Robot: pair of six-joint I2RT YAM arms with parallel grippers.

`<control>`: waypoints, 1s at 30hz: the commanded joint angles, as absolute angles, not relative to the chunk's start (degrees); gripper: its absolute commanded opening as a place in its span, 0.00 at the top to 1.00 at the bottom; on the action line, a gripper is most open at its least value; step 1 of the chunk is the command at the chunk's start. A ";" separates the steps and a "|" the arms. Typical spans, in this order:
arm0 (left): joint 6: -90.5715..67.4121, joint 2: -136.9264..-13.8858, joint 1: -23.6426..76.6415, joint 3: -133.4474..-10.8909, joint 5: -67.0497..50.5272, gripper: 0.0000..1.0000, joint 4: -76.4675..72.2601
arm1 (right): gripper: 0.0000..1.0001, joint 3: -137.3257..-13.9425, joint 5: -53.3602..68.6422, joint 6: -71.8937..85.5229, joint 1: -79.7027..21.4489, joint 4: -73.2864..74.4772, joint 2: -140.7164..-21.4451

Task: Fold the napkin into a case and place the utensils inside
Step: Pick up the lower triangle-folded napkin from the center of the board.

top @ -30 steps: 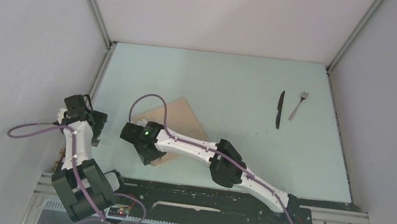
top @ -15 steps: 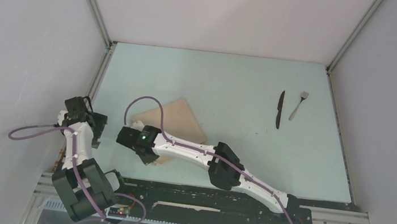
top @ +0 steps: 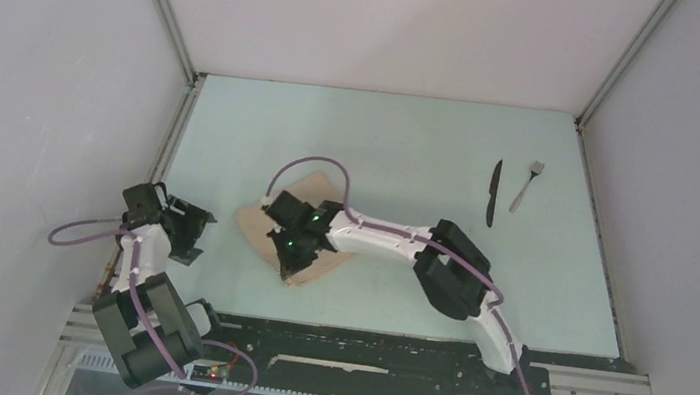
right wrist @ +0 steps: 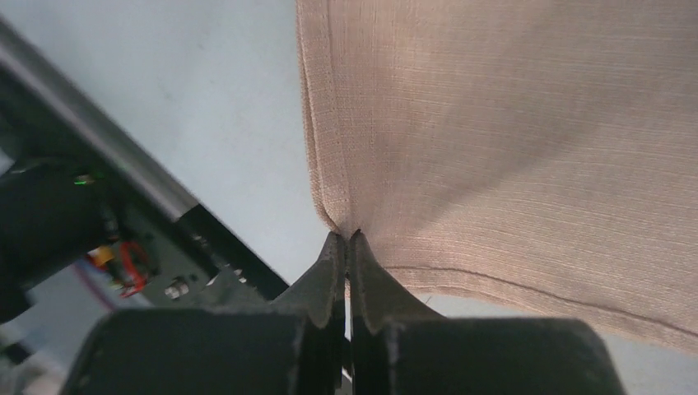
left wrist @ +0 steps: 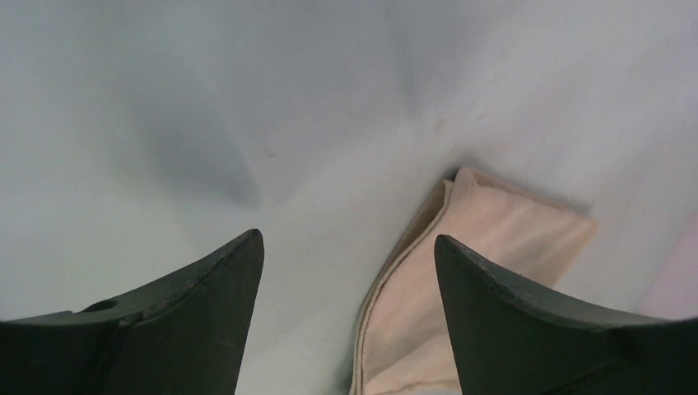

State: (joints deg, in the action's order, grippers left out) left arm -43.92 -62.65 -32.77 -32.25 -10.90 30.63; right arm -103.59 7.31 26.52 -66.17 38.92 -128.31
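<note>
The beige napkin (top: 256,220) lies left of centre on the table, partly doubled over, with its layered edge (left wrist: 494,247) showing in the left wrist view. My right gripper (top: 286,266) hovers over it, shut on the napkin's near corner (right wrist: 362,206), which hangs pinched between the closed tips (right wrist: 346,237). My left gripper (top: 197,235) stands open just left of the napkin with nothing between its fingers (left wrist: 222,280). The utensils lie side by side at the far right: the black knife (top: 493,192) and, to its right, the grey fork (top: 526,186).
The right arm's forearm (top: 392,235) and purple cable (top: 310,162) cross over the napkin. Grey walls close in the left, right and back. A black rail (top: 357,355) with the arm bases runs along the near edge.
My right gripper has shut on the napkin's near corner and bunched it up in place, so the cloth looks smaller. The left gripper has swung right toward the napkin.
</note>
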 commanded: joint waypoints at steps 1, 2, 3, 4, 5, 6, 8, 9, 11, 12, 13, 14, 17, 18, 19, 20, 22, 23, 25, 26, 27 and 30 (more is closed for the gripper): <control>-41.10 -64.76 -33.22 -28.08 -26.32 0.18 21.70 | 1.00 -95.21 21.80 31.08 -62.17 21.17 -119.45; -41.80 -64.96 -33.15 -26.94 -27.87 0.17 20.14 | 1.00 -93.39 23.10 32.07 -61.37 19.07 -118.51; -42.29 -64.95 -33.02 -26.08 -28.61 0.16 18.93 | 1.00 -91.38 24.11 32.91 -60.69 17.25 -117.54; -42.55 -64.81 -32.93 -25.24 -29.17 0.15 17.85 | 1.00 -89.66 25.34 33.92 -59.90 15.65 -116.66; -42.73 -64.43 -32.65 -24.50 -29.67 0.14 16.74 | 1.00 -87.92 26.50 34.94 -59.16 13.66 -115.59; -43.18 -64.12 -32.24 -23.77 -30.22 0.13 15.69 | 1.00 -86.22 27.59 35.93 -58.47 11.94 -114.86; -44.65 -63.32 -31.37 -22.28 -31.10 0.12 13.43 | 1.00 -83.57 28.91 37.21 -57.33 9.42 -113.84; -45.49 -62.90 -30.88 -21.24 -31.11 0.11 12.34 | 1.00 -82.64 29.46 37.62 -56.78 8.65 -113.48; -47.46 -62.19 -30.00 -19.76 -31.32 0.10 9.61 | 1.00 -80.60 30.46 38.54 -55.95 6.86 -112.91; -48.21 -62.14 -29.77 -19.22 -31.34 0.10 8.76 | 1.00 -79.68 30.94 38.84 -55.60 5.99 -112.48; -48.77 -62.14 -29.57 -18.72 -31.17 0.10 8.07 | 1.00 -78.66 31.16 39.28 -55.30 5.08 -112.04; -49.38 -62.18 -29.48 -18.19 -31.20 0.09 6.94 | 1.00 -77.51 31.38 39.64 -54.99 4.07 -111.48; -50.51 -63.66 -27.92 -17.52 -31.71 0.09 3.53 | 1.00 -74.27 31.63 40.29 -54.02 1.82 -110.05; -50.80 -64.50 -27.45 -17.58 -31.73 0.10 2.86 | 1.00 -73.61 31.72 40.41 -53.76 1.14 -109.78; -51.26 -65.27 -27.10 -17.66 -31.73 0.12 2.18 | 1.00 -72.99 31.87 40.61 -53.45 0.75 -109.51; -51.81 -65.95 -26.92 -17.54 -31.73 0.14 1.22 | 1.00 -72.44 31.99 40.71 -53.17 0.55 -109.26; -52.97 -67.14 -26.17 -17.42 -31.74 0.19 -0.62 | 1.00 -71.56 31.87 40.61 -52.70 0.53 -108.64; -53.26 -67.69 -25.58 -17.56 -31.61 0.22 -1.64 | 1.00 -70.85 31.86 40.76 -52.47 -0.88 -108.29; -53.88 -68.33 -24.06 -17.83 -30.90 0.28 -2.14 | 1.00 -69.78 31.95 41.32 -51.69 -2.38 -107.88; -54.21 -68.45 -23.32 -17.87 -30.58 0.32 -2.42 | 1.00 -69.49 32.29 41.63 -51.42 -2.91 -107.89; -54.63 -68.40 -22.73 -17.80 -30.20 0.37 -2.83 | 1.00 -69.21 32.50 41.80 -51.19 -3.24 -107.89; -55.43 -67.70 -21.50 -17.75 -29.44 0.49 -3.34 | 1.00 -68.27 32.61 41.97 -50.66 -4.25 -107.23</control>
State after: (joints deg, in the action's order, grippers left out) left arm -53.76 -68.34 -23.11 -18.02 -31.09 -0.08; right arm -69.34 31.70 40.88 -51.57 -0.19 -110.98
